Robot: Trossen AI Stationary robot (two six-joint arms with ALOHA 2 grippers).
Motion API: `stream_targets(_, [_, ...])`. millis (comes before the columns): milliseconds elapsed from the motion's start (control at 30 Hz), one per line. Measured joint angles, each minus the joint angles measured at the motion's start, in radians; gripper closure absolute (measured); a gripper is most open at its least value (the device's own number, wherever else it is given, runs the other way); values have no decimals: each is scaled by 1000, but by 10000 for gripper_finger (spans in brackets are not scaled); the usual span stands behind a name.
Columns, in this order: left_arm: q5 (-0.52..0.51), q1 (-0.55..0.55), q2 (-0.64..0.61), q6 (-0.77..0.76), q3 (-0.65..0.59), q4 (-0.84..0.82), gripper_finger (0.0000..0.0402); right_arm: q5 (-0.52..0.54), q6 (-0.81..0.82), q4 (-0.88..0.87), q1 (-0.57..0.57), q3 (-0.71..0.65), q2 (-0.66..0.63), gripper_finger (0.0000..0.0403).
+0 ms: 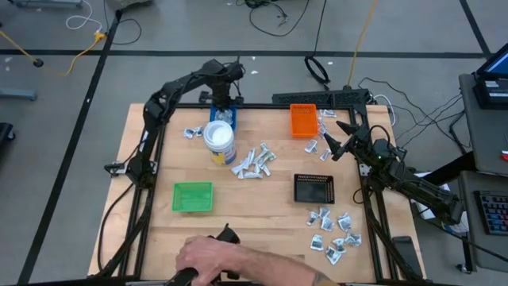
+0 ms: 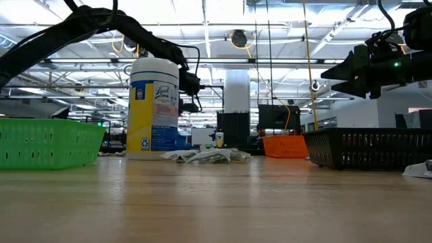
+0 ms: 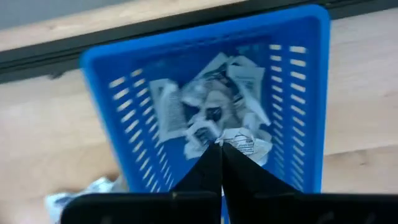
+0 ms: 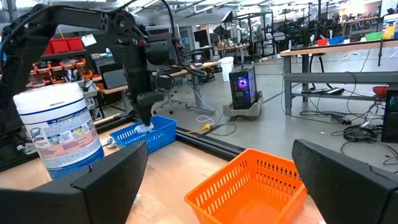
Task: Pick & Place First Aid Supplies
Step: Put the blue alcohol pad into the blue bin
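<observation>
The first aid supplies are small white and silvery packets. One heap [image 1: 252, 163] lies mid-table, another [image 1: 337, 234] sits near the right front corner, and a few [image 1: 193, 131] lie by the blue tray. My left gripper [image 3: 221, 148] hangs shut over the blue tray [image 3: 124, 99] at the far edge, a white packet at its tips. More packets [image 3: 211, 106] lie inside that tray. My right gripper [image 1: 336, 141] is open in the air near the orange tray [image 1: 303, 119], touching nothing. My left gripper pinches a white packet [image 3: 247, 144] between its two fingertips, coming from above and pointing down into the blue tray. The packet shows just beyond the tips; the right wrist view shows it [image 4: 144, 127] lifted above the tray's rim.
A white tub with a blue label [image 1: 219, 141] stands just in front of the blue tray. A green tray [image 1: 193, 197] sits front left and a black tray [image 1: 314, 189] right of centre. A person's hand [image 1: 213, 256] reaches over the near edge.
</observation>
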Motion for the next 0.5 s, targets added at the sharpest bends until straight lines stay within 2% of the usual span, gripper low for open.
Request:
stream_targets(233, [19, -5, 0, 0, -11, 15, 357, 0, 0, 0, 0, 0, 0, 9])
stream_targets(500, [67, 10, -18, 74, -11, 0, 243, 0, 0, 0, 0, 0, 0, 9])
